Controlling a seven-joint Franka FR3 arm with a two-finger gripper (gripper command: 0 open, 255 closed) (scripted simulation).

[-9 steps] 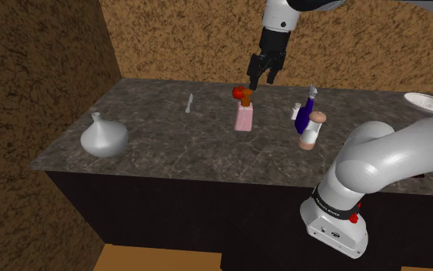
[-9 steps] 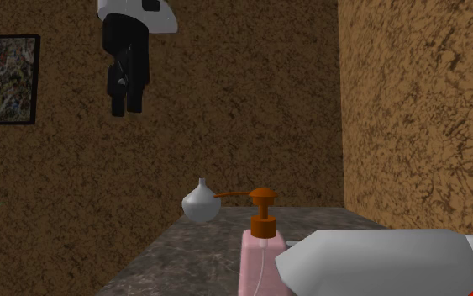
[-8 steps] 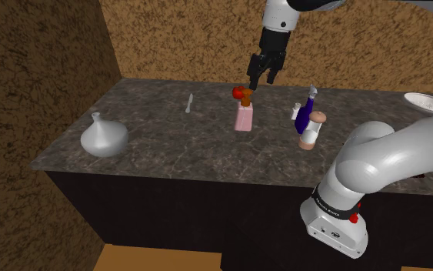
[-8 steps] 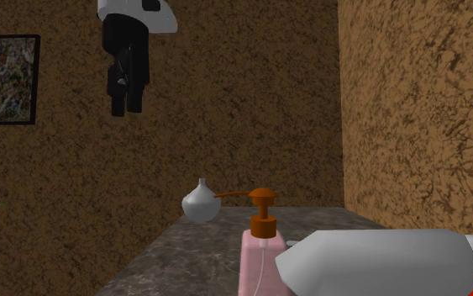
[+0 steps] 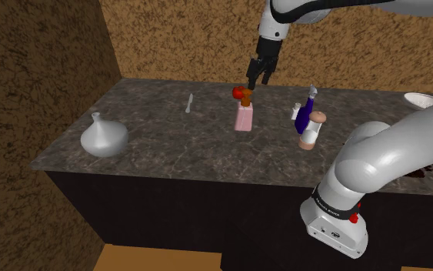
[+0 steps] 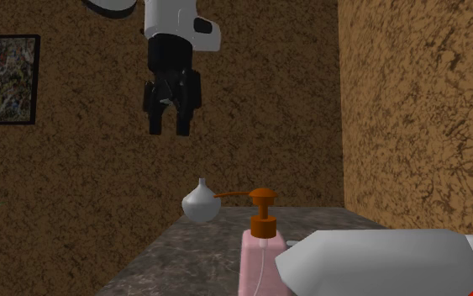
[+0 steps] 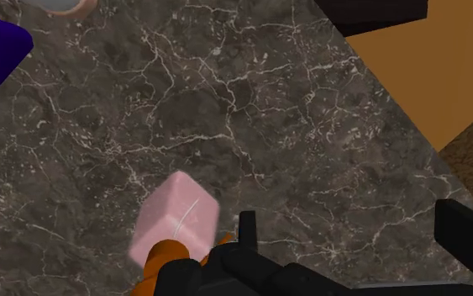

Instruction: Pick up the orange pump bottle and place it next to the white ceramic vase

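Gripper (image 5: 258, 81) open and empty above pink pump bottle (image 5: 244, 117), red object (image 5: 238, 92) a little way behind, blue bottle (image 5: 304, 117) near, vase (image 5: 103, 138) well apart

My gripper (image 6: 169, 129) is black all over, on a white arm with dark joints; just below it the pump bottle (image 5: 244, 117) has a pale pink body and an orange pump and collar; a small red thing (image 5: 238, 92) sits a little way behind it; the counter (image 5: 176, 150) under my hand is dark grey stone veined with thin white lines; well away from my hand the vase (image 5: 103, 138) is plain pale grey-white; nearer, a bottle (image 5: 305, 117) is deep blue with a white top; the walls (image 6: 411, 109) are mottled brown with darker speckles; a black-framed picture (image 6: 4, 80) carries a dark, flecked pattern; the floor (image 7: 419, 76) is flat orange-tan.
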